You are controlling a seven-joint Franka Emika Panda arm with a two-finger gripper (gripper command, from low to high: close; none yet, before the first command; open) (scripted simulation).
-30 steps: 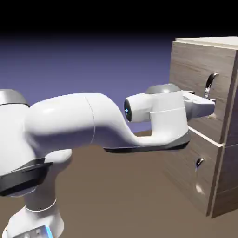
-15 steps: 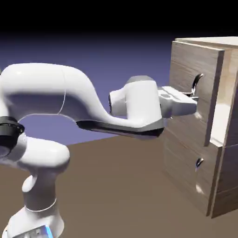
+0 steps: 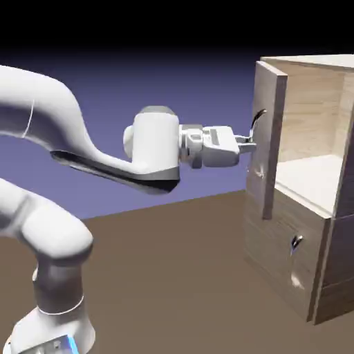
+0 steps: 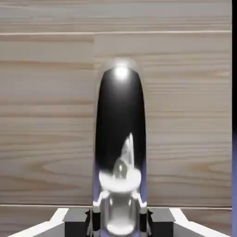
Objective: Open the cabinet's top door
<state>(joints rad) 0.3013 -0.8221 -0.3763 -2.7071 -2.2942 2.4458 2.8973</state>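
Swinging wide since the earlier frame, the rigid door (image 3: 269, 159) at right is showing a slick handle (image 3: 257, 121), best gripped mid-curve, where the nearly closed gripper (image 3: 252, 146) is clasping it.

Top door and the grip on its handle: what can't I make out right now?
- Lower end of the door's handle: cut off by the hand view's bottom edge.
- Contact between gripper and handle: too small in the exterior view to show how deep the fingers sit.
- Cabinet's right side: cut off by the exterior view's right edge.
- Top door's hinges: none discernible; the door itself covers part of its hinge side.
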